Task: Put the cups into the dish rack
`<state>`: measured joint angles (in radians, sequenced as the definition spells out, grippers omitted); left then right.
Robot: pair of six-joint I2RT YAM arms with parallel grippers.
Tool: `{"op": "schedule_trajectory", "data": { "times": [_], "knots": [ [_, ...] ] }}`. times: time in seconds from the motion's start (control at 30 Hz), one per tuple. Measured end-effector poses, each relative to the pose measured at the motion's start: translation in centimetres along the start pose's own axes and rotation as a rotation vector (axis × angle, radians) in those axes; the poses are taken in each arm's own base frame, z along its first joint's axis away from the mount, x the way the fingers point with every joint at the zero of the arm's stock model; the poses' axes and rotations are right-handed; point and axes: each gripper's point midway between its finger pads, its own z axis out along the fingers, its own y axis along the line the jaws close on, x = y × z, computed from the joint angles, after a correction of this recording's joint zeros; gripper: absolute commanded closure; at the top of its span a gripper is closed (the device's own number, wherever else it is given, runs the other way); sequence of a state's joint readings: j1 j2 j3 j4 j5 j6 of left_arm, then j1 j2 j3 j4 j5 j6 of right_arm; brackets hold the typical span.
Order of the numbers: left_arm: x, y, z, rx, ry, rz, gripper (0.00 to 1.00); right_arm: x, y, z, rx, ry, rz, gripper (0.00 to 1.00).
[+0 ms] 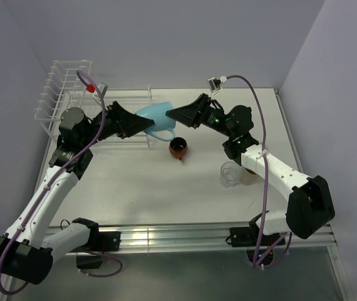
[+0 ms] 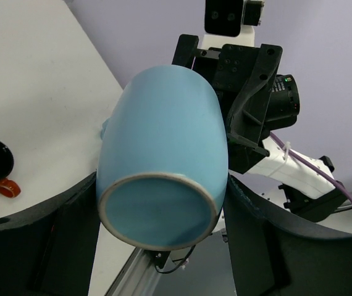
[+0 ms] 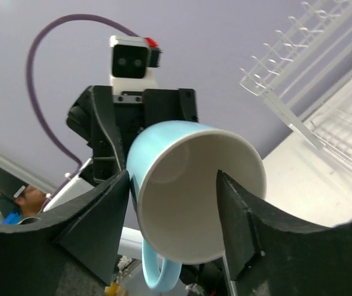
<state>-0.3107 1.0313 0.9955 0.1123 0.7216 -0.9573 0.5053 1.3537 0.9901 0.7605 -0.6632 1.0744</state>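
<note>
Aloft near the far edge of the bench point(image 1: 134, 194): a light blue mug point(image 1: 155, 117) between two hands.
The left hand point(image 1: 139, 123) clamps its base; the right hand point(image 1: 171, 114) flanks the rim, grip impossible to tell. A premature release would likely drop it short of the dish rack point(image 1: 66, 94) at the far-left corner.

White table point(image 1: 141, 188) with a rack and three cups on it

The dish rack point(image 1: 66, 94) stands at the far left corner, its tall plate slots at the outer end. The dark red-orange cup point(image 1: 178, 148) sits near the middle, just off the rack's low basket end. Well to its right, the clear tumbler point(image 1: 230, 174) stands just beside the beige cup point(image 1: 248, 177), which an arm partly hides.
</note>
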Motion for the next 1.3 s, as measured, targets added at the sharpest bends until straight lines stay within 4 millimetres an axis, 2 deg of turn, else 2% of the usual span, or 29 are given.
{"op": "schedule_trajectory", "data": {
  "times": [0.17, 0.4, 0.57, 0.73, 0.87, 1.0, 1.17, 1.3],
  "knots": [
    [-1.1, 0.5, -0.4, -0.081, -0.016, 0.035, 1.00, -0.7, -1.5, -1.4, 0.060, -0.030, 0.013, 0.29],
    [-4.7, -0.3, -1.2, -0.162, -0.098, 0.110, 1.00, -2.9, -3.0, -3.9, 0.161, -0.107, 0.009, 0.28],
    [-6.8, 1.8, -1.1, -0.289, -0.116, 0.120, 1.00, -3.4, -3.9, -5.1, 0.245, -0.135, -0.014, 0.28],
    [-10.6, 6.2, -0.2, -0.518, -0.148, 0.146, 1.00, -3.1, -5.9, -6.3, 0.374, -0.131, -0.038, 0.28],
    [-13.6, 11.3, 0.7, -0.728, -0.156, 0.166, 1.00, -2.6, -7.7, -7.1, 0.471, -0.106, -0.056, 0.28],
    [-16.4, 17.5, 2.7, -0.911, -0.131, 0.185, 1.00, -1.9, -9.0, -8.0, 0.544, -0.069, -0.067, 0.28],
    [-17.6, 24.3, 4.1, -1.094, -0.070, 0.210, 1.00, -1.3, -9.7, -8.6, 0.594, -0.030, -0.085, 0.28],
    [-17.3, 28.1, 3.8, -1.201, -0.028, 0.231, 1.00, -1.0, -9.8, -8.8, 0.610, -0.006, -0.099, 0.28]
  ]
}}
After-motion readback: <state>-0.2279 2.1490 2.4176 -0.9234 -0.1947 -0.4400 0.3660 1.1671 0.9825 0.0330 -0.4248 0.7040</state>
